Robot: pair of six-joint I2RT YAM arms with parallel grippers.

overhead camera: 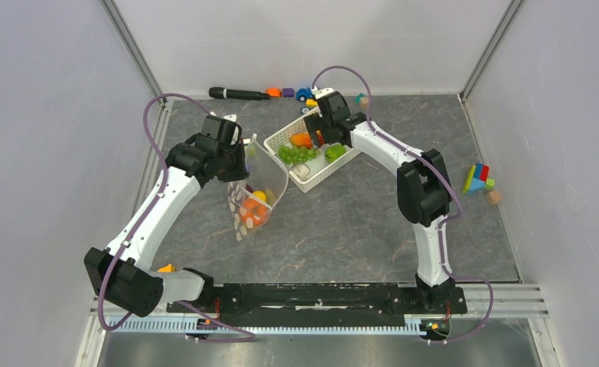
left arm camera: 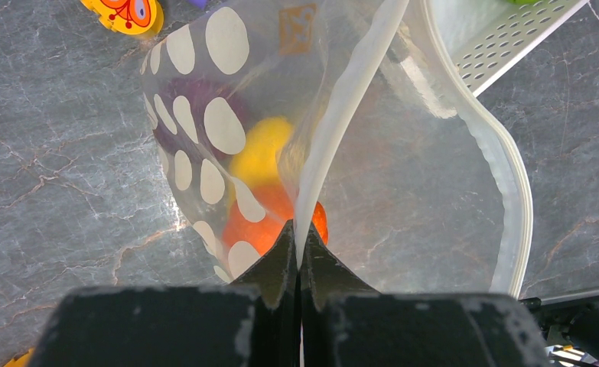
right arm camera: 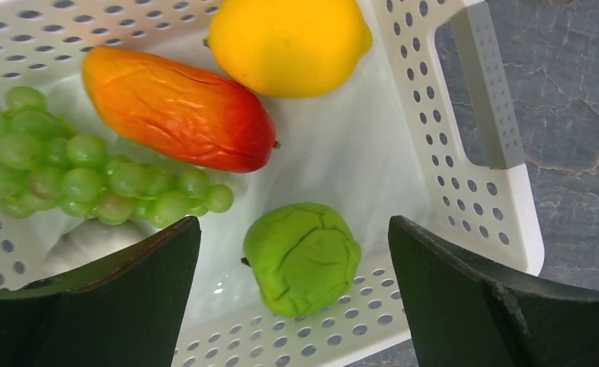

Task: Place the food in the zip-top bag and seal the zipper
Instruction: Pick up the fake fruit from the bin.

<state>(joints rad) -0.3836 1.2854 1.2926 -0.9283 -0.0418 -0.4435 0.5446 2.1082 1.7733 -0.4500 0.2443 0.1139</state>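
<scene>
Two grippers, left gripper (left arm camera: 299, 237) clamped tight on the zipper (left arm camera: 340, 115) of the zip-top bag (left arm camera: 434, 199), bag mouth gaping, yellow piece (left arm camera: 262, 149) and orange piece (left arm camera: 256, 225) inside, right gripper (right arm camera: 292, 233) spread wide and empty over the white basket (right arm camera: 502, 191), above green piece (right arm camera: 304, 260), red-orange piece (right arm camera: 177, 111), lemon (right arm camera: 288, 42), green grapes (right arm camera: 89, 172).

inside the zip-top bag (left arm camera: 434, 191) a purple piece (left arm camera: 196, 88) is only a blur behind white dots, the lemon (right arm camera: 288, 42) and grapes (right arm camera: 89, 168) run off the right wrist view's edges, and the far small toys (overhead camera: 288, 92) are small, but a blue toy car can be made out
</scene>
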